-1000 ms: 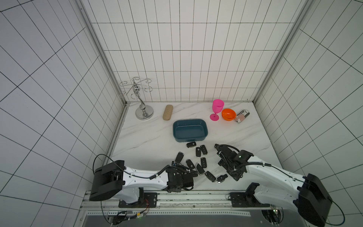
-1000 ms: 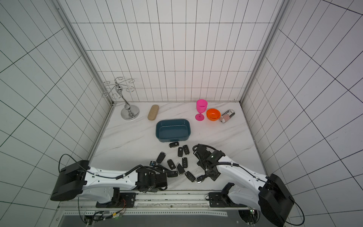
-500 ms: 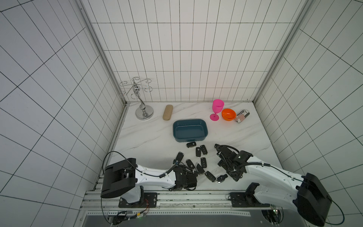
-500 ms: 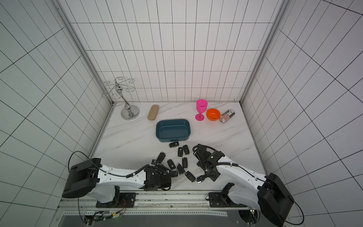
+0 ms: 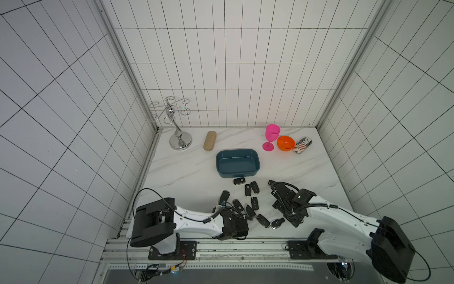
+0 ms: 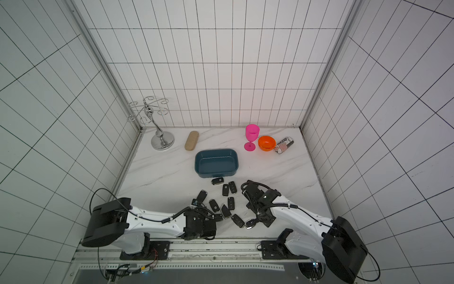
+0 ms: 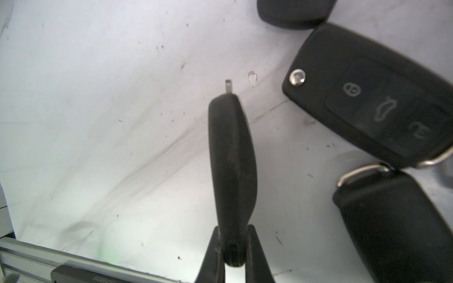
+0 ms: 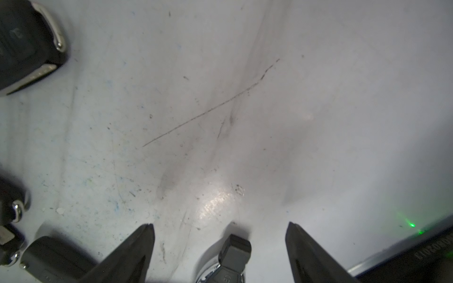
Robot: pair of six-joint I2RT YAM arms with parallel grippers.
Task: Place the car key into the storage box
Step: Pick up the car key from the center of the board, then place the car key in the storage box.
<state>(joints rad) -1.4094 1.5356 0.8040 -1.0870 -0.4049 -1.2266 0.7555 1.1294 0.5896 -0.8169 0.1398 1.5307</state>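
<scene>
Car key [image 7: 230, 156], a slim black fob seen edge-on, is clenched in the left hand [image 7: 234, 232]; right hand [image 8: 220, 225] spread wide.

The white left arm [image 5: 194, 222] stretches low and nearly level, its black left hand [image 7: 234, 227] clamped on a slim black plastic car key [image 7: 231, 159], gripped edge-on. The white right arm [image 5: 344, 218] also reaches low, its black right hand [image 8: 220, 226] tilted downward, jaws spread wide.

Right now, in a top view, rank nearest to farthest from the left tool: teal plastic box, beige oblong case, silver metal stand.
1. Teal plastic storage box, centre.
2. Beige oblong case, back.
3. Silver metal stand, back-left corner.
</scene>
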